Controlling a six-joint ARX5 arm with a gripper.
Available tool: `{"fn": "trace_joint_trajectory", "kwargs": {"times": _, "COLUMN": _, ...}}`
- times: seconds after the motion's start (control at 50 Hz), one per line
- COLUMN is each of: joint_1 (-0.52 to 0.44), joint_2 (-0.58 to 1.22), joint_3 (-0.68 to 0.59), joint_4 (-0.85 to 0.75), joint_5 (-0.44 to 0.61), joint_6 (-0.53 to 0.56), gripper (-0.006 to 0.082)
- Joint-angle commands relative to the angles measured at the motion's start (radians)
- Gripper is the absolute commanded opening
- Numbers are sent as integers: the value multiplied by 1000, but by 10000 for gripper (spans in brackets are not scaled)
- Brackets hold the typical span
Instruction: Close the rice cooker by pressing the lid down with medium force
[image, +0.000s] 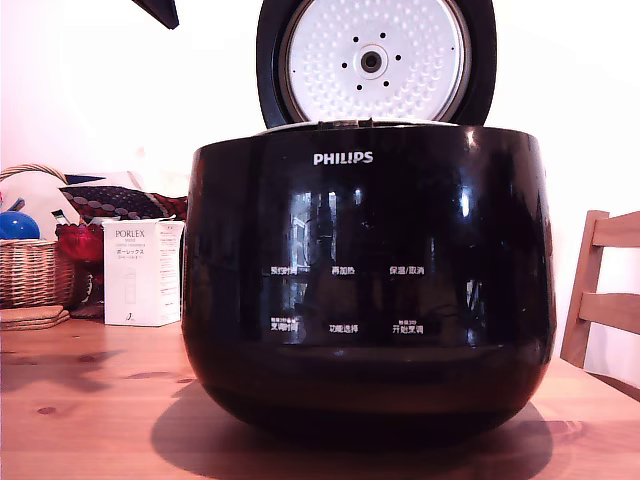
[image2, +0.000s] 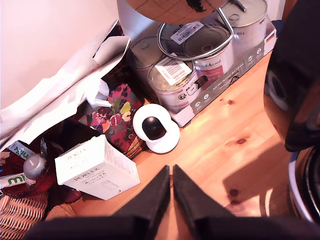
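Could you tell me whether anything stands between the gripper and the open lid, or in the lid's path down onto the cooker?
Nothing visible does. In the exterior view the lid stands upright over the rice cooker, and the rim below shows nothing resting on it. In the wrist view the shut gripper is over bare table, beside the cooker.

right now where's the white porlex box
In the exterior view the white Porlex box stands on the wooden table at the view's left, between the wicker basket and the rice cooker.
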Motion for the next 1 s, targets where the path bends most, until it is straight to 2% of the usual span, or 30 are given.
{"fn": "trace_joint_trajectory", "kwargs": {"times": 0.0, "joint_1": 3, "joint_2": 6, "joint_3": 4, "joint_4": 42, "joint_5": 3, "joint_6": -6, "gripper": -21}}
{"fn": "trace_joint_trajectory", "kwargs": {"times": 0.36, "joint_1": 3, "joint_2": 6, "joint_3": 13, "joint_4": 163, "joint_5": 28, "joint_6": -7, "gripper": -21}}
{"fn": "trace_joint_trajectory", "kwargs": {"times": 0.66, "joint_1": 21, "joint_2": 16, "joint_3": 46, "joint_4": 266, "joint_5": 179, "joint_6": -70, "gripper": -21}}
{"fn": "trace_joint_trajectory", "kwargs": {"times": 0.98, "joint_1": 29, "joint_2": 93, "joint_3": 183, "joint_4": 277, "joint_5": 302, "joint_6": -114, "gripper": -21}}
